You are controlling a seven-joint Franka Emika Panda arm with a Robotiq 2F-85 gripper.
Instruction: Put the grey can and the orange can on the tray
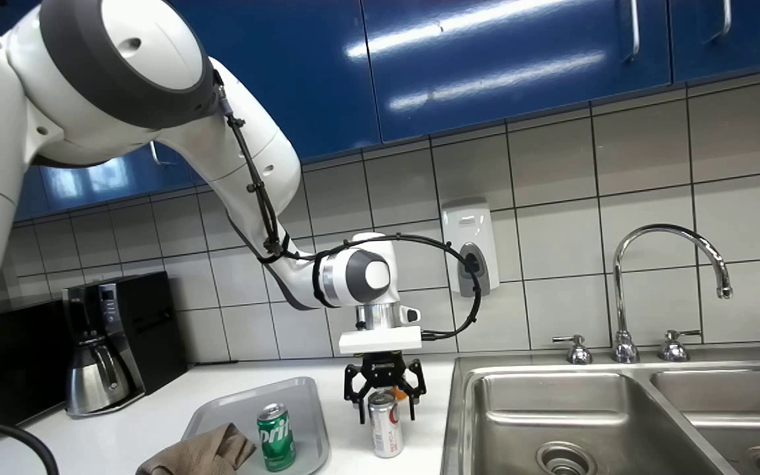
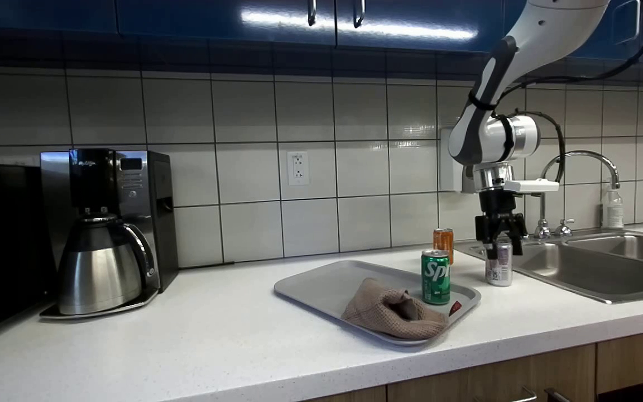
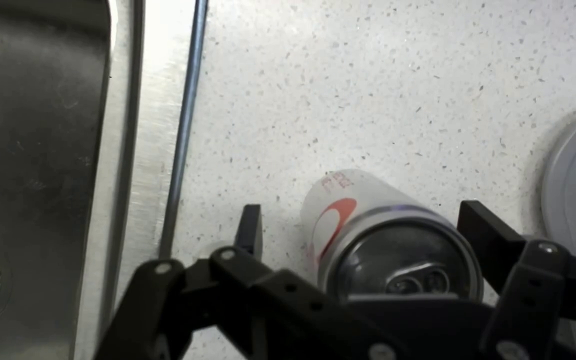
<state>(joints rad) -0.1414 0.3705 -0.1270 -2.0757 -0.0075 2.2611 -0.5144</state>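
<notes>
1. Grey can (image 1: 386,430): upright on white countertop (image 2: 187,335), between tray (image 2: 321,285) and double-basin steel sink (image 1: 461,412).
2. Gripper (image 1: 387,415): jaws spread wide, straddling grey can's upper part. Sink-side jaw clear of it; tray-side jaw right beside it, contact can't be told.
3. Orange can (image 2: 444,239): upright on countertop, nearer tiled wall (image 2: 307,223) than grey can. Partly hidden in both exterior views.
4. Tray: flat on countertop, holding green Sprite can (image 2: 436,279), upright, and crumpled brown cloth (image 2: 391,315).

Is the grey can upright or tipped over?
Upright: both exterior views show the grey can standing on its end on the counter.
</notes>
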